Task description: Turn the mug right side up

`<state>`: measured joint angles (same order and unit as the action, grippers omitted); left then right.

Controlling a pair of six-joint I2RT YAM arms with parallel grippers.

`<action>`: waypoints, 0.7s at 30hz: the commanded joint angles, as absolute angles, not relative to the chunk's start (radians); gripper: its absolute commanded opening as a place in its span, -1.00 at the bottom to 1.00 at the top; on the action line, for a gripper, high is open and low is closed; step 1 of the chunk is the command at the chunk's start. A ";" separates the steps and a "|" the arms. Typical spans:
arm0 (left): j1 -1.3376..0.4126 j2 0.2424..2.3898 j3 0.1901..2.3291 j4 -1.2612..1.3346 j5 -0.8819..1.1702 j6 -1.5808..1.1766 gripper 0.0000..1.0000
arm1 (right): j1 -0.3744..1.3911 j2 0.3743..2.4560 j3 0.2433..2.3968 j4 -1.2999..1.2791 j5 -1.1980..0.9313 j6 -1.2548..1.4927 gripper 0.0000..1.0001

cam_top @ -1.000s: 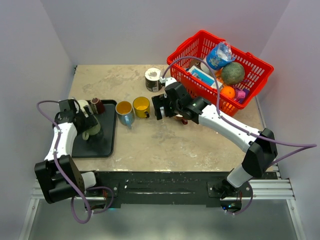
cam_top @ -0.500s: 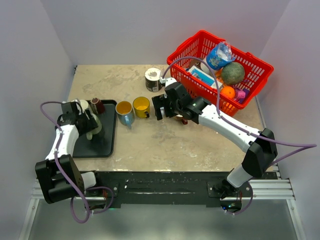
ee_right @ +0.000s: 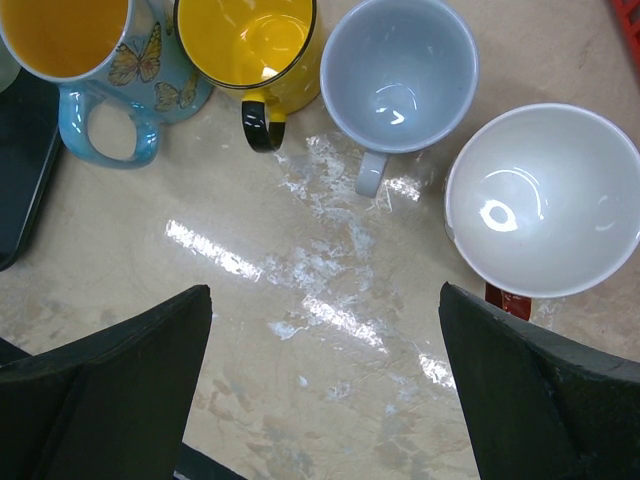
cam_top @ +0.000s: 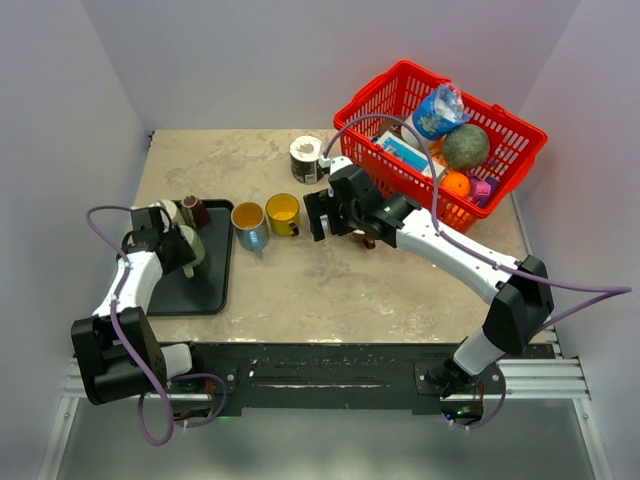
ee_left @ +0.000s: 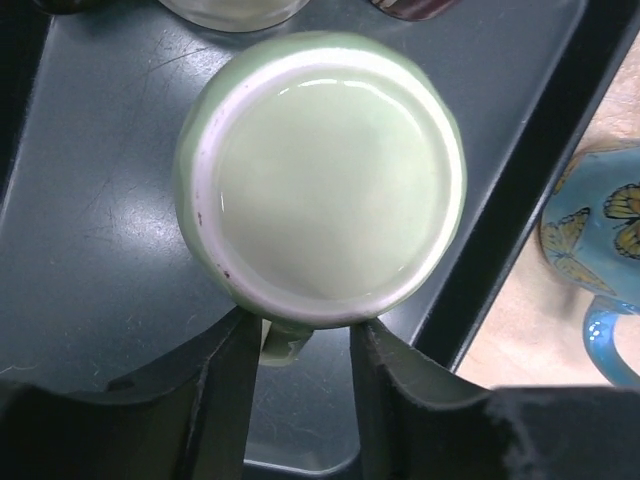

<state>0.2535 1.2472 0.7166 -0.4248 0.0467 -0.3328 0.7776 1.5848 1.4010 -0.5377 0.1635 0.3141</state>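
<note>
I find little room around the green mug: two other mugs crowd its far side, and the tray rim and the blue mug beyond close its right. Its left side is open, as is the bare tray floor nearer me.

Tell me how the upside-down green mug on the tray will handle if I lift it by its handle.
The green mug looks glazed and glossy, so its handle may slip in the left gripper. Gripped off-centre there, it would likely swing. It looks ceramic: rigid, could chip on the tray.
</note>
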 commanded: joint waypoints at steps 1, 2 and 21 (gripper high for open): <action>0.242 1.223 0.689 -0.364 0.009 -0.376 -0.17 | 0.772 1.588 1.436 -0.531 0.167 0.318 0.97; 0.241 1.220 0.687 -0.361 0.005 -0.380 -0.21 | 0.772 1.588 1.437 -0.531 0.167 0.321 0.97; 0.232 1.143 0.719 -0.439 -0.038 -0.414 -1.00 | 0.770 1.568 1.420 -0.528 0.155 0.342 0.98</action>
<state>0.2386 1.2198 0.6800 -0.4328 -0.0406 -0.3847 0.7765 1.5848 1.4017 -0.5381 0.1631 0.3237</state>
